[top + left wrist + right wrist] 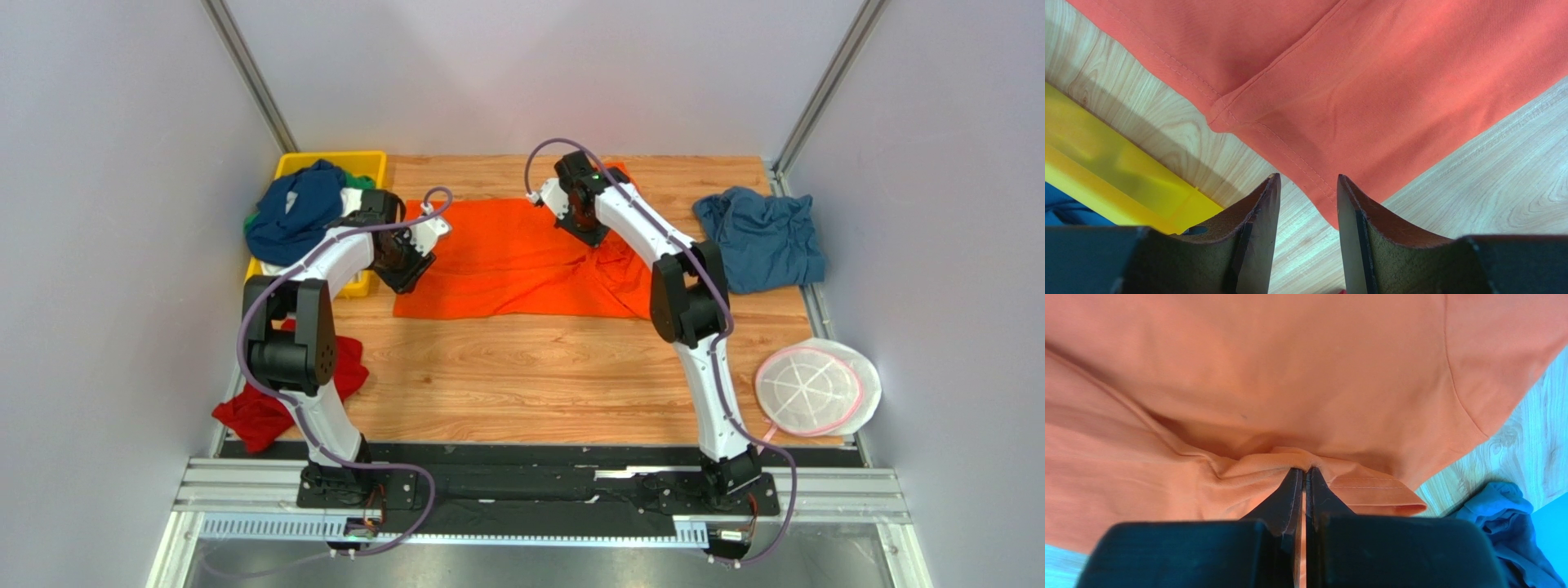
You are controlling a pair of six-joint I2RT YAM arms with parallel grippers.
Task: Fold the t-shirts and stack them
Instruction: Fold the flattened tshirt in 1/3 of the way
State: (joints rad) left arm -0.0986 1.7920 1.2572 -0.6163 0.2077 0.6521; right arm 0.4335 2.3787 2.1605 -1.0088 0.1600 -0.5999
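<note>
Fingers of the left gripper parted to a middling gap, nothing clamped. Bare wood between them, and just ahead the pointed corner of the orange t-shirt, hem stitching plain, its tip close to the right-hand finger (touching or not, impossible to tell). Lower left of that wrist view: slanted wall of the yellow tray, close beside the left-hand finger.

Right gripper pinched tight on a raised fold of the same orange cloth, wrinkles running toward the tips. Lower right corner of that view: edge of the steel-blue t-shirt, near the orange fold, a sliver of wood between.

From above:
- Orange t-shirt spread over the upper middle of the table, left part flat, right part bunched and partly hidden under the right arm.
- Left arm across the tray's near corner and over the shirt's left edge.
- Navy t-shirt heaped in the tray, upper left.
- Red t-shirt crumpled at lower left, partly behind the left arm's elbow.
- Steel-blue t-shirt rumpled at upper right.
- Round white-and-pink disc at lower right, well apart from all cloth.
</note>
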